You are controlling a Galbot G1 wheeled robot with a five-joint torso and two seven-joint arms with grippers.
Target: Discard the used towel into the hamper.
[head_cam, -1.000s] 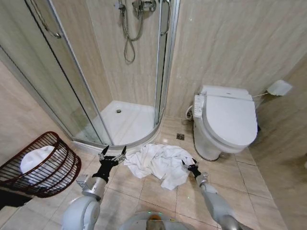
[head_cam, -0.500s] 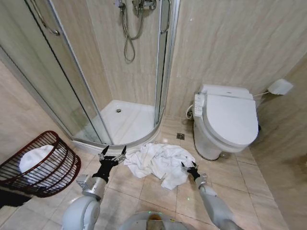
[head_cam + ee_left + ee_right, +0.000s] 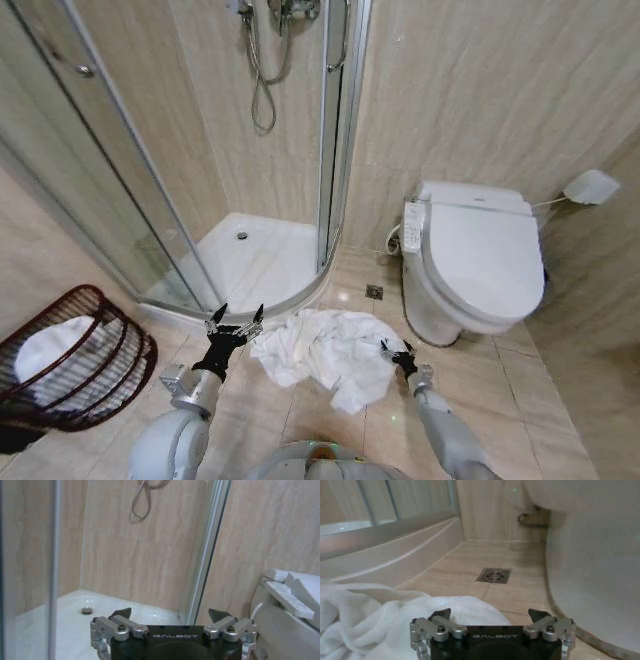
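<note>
1. Your shower enclosure (image 3: pixel 240 240) fills the far left corner, its glass door open onto the white tray.
2. The toilet (image 3: pixel 475 260) stands against the back wall, at the right, lid down.
3. The hamper (image 3: pixel 75 360) sits tilted at your far left on the floor, with something white already inside it.
4. The used towel (image 3: pixel 325 350) lies crumpled on the tiles in front of the shower curb, between your two arms.
5. Your left gripper (image 3: pixel 235 318) hovers just beside the towel's left edge, fingers spread wide and holding nothing.
6. Your right gripper (image 3: pixel 398 350) sits low at the towel's right edge, jaws parted and empty, with the floor drain (image 3: pixel 493 575) ahead of it.
</note>
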